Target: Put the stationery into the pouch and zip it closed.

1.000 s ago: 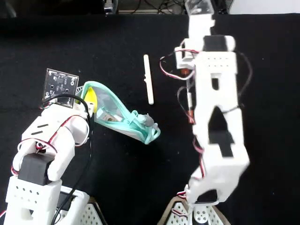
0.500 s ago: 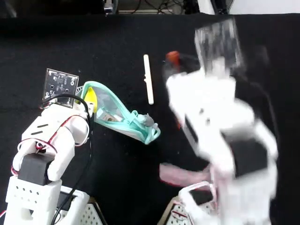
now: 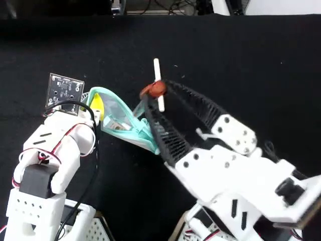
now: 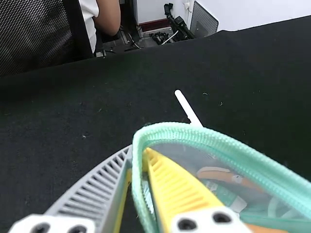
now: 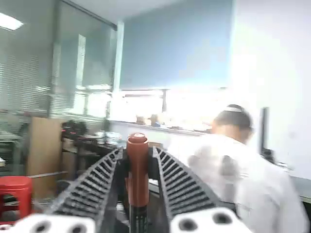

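- The left claw (image 4: 137, 154) is clamped on the rim of the pouch (image 3: 120, 118), one jaw inside and the other outside. This appears intended to keep the mouth lifted and open for loading.
- The right claw (image 5: 137, 153) is closed on a red-brown marker (image 3: 153, 89), held over the pouch's far end and not yet inside.
- The pouch is unzipped and holds at least one orange-and-teal item, which cannot be identified.
- A white stick (image 3: 158, 75) lies on the table (image 3: 241, 55) near the pouch, still to be loaded.
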You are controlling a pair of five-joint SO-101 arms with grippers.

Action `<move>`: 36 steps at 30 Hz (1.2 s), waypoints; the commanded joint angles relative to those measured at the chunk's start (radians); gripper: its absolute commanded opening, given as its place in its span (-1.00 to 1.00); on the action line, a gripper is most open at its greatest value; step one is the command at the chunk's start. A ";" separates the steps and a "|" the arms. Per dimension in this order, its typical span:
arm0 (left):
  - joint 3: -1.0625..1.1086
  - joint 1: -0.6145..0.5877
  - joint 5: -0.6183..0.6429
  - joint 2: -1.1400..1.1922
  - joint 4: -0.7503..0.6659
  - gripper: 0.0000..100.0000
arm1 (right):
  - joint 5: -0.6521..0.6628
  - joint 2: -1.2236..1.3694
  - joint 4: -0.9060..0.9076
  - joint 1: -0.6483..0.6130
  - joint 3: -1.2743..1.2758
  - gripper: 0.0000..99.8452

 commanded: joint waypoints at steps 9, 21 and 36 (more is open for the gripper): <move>0.171 0.022 -0.014 0.031 0.012 -0.94 | 0.009 0.114 -0.034 -0.054 0.114 -0.98; 0.171 0.022 -0.014 0.031 0.012 -0.94 | 0.055 0.128 0.189 0.049 0.236 -0.84; 0.171 0.022 -0.014 0.031 0.014 -0.94 | 0.071 0.274 0.574 0.146 -0.283 -0.59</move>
